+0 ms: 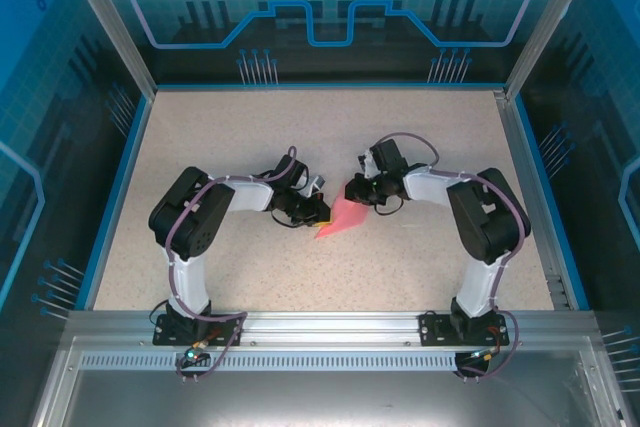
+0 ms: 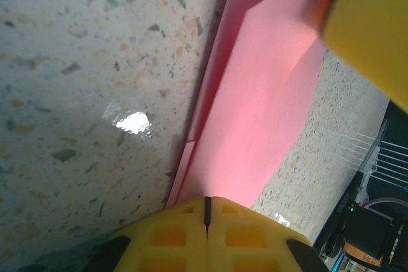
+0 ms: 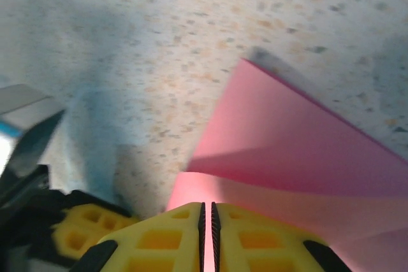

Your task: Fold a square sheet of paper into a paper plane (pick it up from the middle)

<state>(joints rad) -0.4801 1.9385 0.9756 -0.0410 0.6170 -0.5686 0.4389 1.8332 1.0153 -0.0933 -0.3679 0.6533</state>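
Note:
The pink sheet of paper (image 1: pixel 338 219) lies mid-table, folded into a tapered wedge that points toward the near left. My left gripper (image 1: pixel 312 210) is at its left edge and my right gripper (image 1: pixel 356 192) at its far right end. In the left wrist view the left gripper (image 2: pixel 207 200) has its yellow jaws pressed together, their tips over the layered paper (image 2: pixel 255 113), with nothing seen between them. One of the right gripper's yellow fingers (image 2: pixel 376 36) shows at the upper right. In the right wrist view the right gripper (image 3: pixel 206 207) is shut on the paper (image 3: pixel 299 144), pink showing in the narrow slit.
The speckled tabletop (image 1: pixel 250 137) is ringed by a blue rim and dark, blue-patterned enclosure walls (image 1: pixel 130 57). An aluminium rail (image 1: pixel 320 327) carries both arm bases at the near edge. The left gripper's yellow finger (image 3: pixel 83 230) sits close beside the right gripper.

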